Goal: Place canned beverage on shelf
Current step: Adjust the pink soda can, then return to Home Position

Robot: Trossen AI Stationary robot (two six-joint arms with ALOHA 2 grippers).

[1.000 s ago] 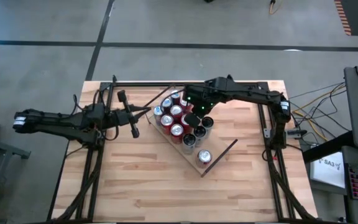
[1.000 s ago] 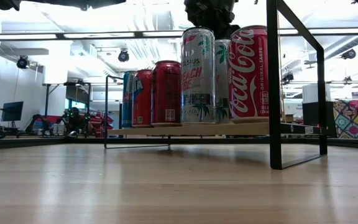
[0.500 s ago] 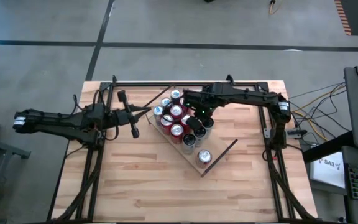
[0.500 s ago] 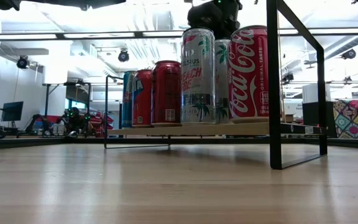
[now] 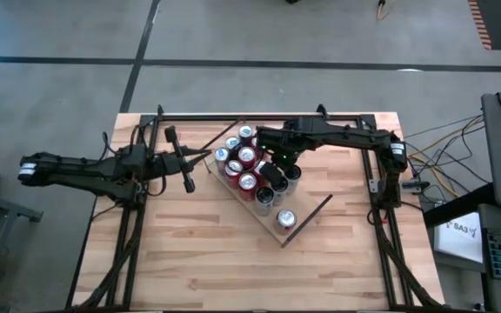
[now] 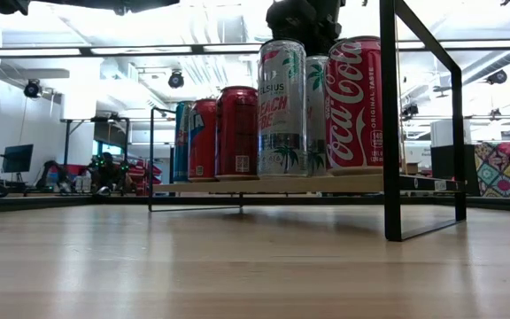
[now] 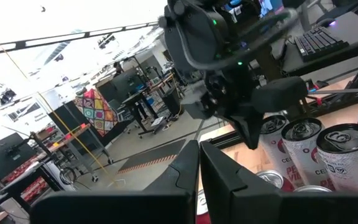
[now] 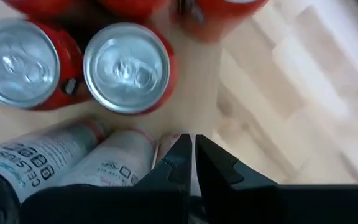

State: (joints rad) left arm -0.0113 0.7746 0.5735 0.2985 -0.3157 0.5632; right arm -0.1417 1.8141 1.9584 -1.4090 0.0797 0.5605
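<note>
Plank table (image 5: 198, 261), shelf (image 5: 307, 213) crowded with cans (image 5: 247, 169) (upright), right claw (image 5: 270, 162) pressed together above.

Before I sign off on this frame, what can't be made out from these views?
- Right claw: hidden in the high view beneath its own arm, over the cans.
- Can count on the shelf: the arm covers some in the high view; front cans block the back rows in the low view.
- Labels on the rear cans: too small in the high view.
</note>
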